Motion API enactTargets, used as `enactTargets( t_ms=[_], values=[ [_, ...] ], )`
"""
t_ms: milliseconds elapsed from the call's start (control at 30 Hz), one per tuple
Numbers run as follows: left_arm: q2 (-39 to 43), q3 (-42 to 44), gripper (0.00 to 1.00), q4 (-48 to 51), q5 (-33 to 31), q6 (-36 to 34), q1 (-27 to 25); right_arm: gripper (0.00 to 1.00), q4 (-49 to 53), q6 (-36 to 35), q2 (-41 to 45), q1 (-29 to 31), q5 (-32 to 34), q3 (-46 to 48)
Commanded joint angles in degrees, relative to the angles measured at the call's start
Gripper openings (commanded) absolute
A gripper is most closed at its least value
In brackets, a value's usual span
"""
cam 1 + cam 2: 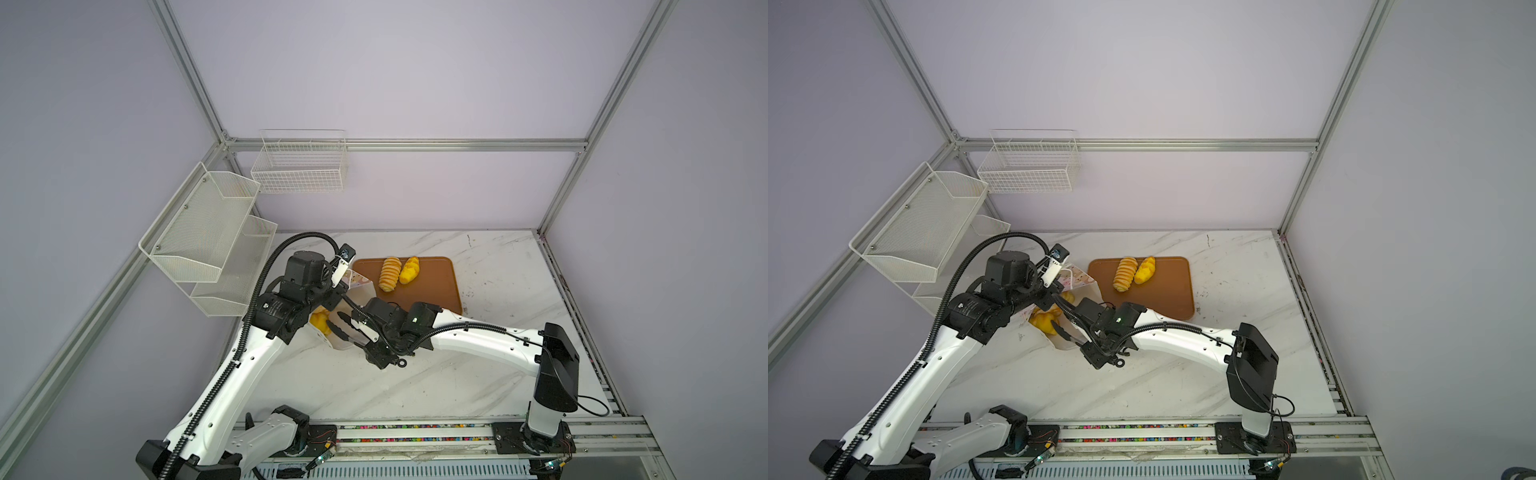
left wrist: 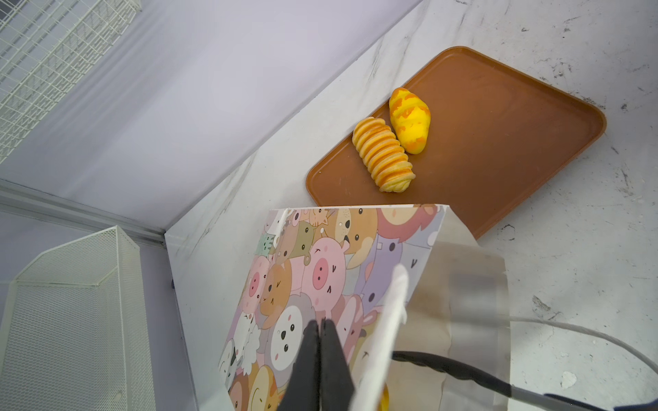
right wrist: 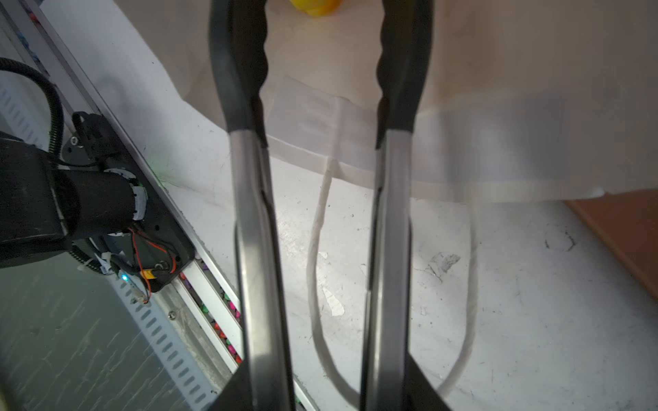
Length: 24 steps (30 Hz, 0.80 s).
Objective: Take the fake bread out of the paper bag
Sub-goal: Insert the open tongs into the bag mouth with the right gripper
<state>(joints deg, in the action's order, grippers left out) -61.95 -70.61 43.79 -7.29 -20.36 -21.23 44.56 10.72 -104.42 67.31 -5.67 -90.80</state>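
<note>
The tongs (image 3: 254, 213), clamped in the right gripper (image 1: 368, 332), stand open with their tips inside the mouth of the paper bag (image 2: 320, 267) (the left gripper (image 2: 320, 341) holds its white handle) beside yellow fake bread (image 1: 1044, 320), while two rolls (image 2: 384, 156) lie on the brown tray (image 2: 498, 142) nearby.

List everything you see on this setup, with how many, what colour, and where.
bag: one, white, cartoon print, on its side beside tray
tray: one, orange-brown, table's rear
bread: two, yellow-orange, on tray; more yellow inside bag
tongs: one, steel, black tips, reaching into bag
baskets: three, white, on walls
table: one, white marble
left tool: black, shut, at bag's printed side
right tool: black, gripping tongs
</note>
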Motion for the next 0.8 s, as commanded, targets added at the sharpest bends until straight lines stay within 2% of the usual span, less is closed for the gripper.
enactTargets(
  t_ms=[0,367,767],
  values=[
    [0.9,0.4,0.00,-2.2,1.7,-0.3,0.1,0.46,1.0,-6.8,-1.1,0.5,4.3,-2.3],
    [0.3,-1.6,0.00,-0.2,1.7,0.2,0.1,0.51,2.7,-13.6,-5.0,1.5,9.6,-5.9],
    [0.6,-2.0,0.00,0.5,3.1,0.6,0.1,0.52,8.8,-14.7,-13.0,3.2,15.2,-16.3]
  ],
)
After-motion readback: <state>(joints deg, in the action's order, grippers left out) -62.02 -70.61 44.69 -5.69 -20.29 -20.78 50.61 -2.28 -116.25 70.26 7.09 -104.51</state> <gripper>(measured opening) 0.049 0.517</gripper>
